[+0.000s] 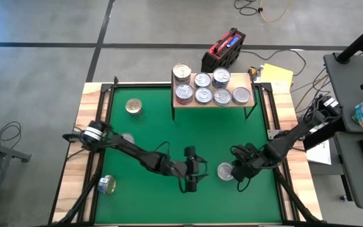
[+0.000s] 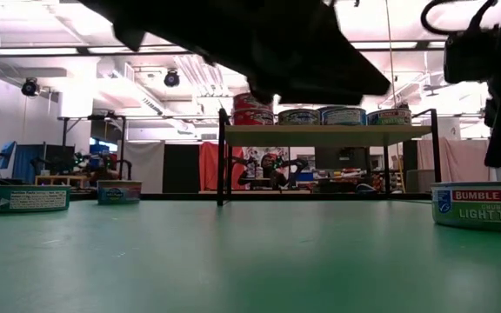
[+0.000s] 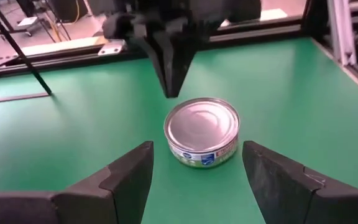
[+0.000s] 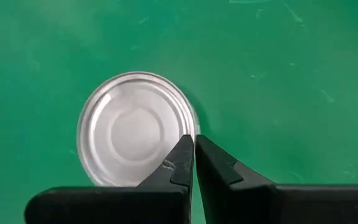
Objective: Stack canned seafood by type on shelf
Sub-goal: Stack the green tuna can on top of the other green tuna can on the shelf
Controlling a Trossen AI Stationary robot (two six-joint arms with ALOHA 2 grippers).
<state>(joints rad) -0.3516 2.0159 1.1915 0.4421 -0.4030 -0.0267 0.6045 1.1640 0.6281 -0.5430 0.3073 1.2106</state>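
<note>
Our target tuna tin (image 3: 202, 131) lies flat on the green mat (image 1: 150, 126), near centre, between both arms. It looks rigid, smooth and likely slippery; we'd grip across its short wall. Left gripper (image 3: 197, 177) spread apart; right gripper (image 4: 194, 163) pinched together, empty. The far shelf (image 1: 214, 103) holds more than seven tins.

Green mat (image 2: 233, 261) fills foreground. Wooden shelf (image 2: 324, 135) on black legs behind, cans (image 2: 342, 115) on top. Tuna can (image 2: 481, 205) right; two cans (image 2: 31, 198) left. Dark arm (image 2: 259, 43) overhead.
</note>
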